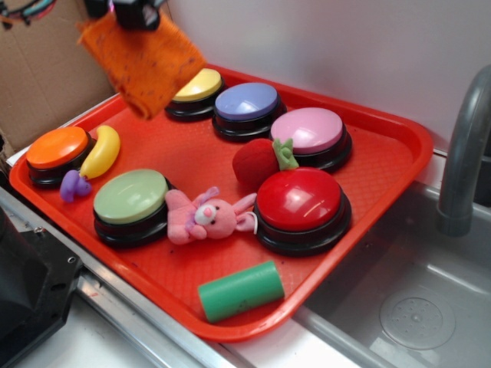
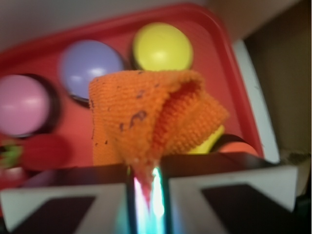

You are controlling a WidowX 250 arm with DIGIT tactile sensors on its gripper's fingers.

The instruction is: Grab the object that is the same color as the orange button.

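From the exterior view, the end effector (image 1: pixel 136 17) sits high at the top edge, above the far left part of the red tray (image 1: pixel 399 142), pointing down. It is clamped on the top of the orange cloth (image 1: pixel 146 65), which hangs free in the air, clear of the tray, in front of the yellow button (image 1: pixel 198 86). The orange button (image 1: pixel 57 149) rests at the tray's left corner, touching the banana toy (image 1: pixel 102 152).

In the wrist view, the fingers (image 2: pixel 87 202) are closed narrow, pinching a fold of the orange cloth (image 2: pixel 131 117), which droops below them over the yellow button (image 2: pixel 162 46) and purple button (image 2: pixel 87 62).
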